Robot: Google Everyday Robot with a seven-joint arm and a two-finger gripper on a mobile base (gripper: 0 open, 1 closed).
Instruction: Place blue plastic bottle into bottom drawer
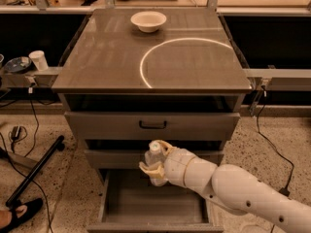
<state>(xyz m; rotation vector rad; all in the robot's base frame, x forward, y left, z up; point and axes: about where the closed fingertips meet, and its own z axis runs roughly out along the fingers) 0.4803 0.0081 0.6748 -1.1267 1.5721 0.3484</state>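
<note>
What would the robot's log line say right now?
gripper: shut on blue plastic bottle | where: over open bottom drawer | bottle: not yet inside

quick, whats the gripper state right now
gripper: shut on the blue plastic bottle, above the open bottom drawer

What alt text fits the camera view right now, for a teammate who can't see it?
The gripper holds the blue plastic bottle upright over the back of the open bottom drawer, in front of the middle drawer. A white bowl sits at the back of the cabinet top.
</note>
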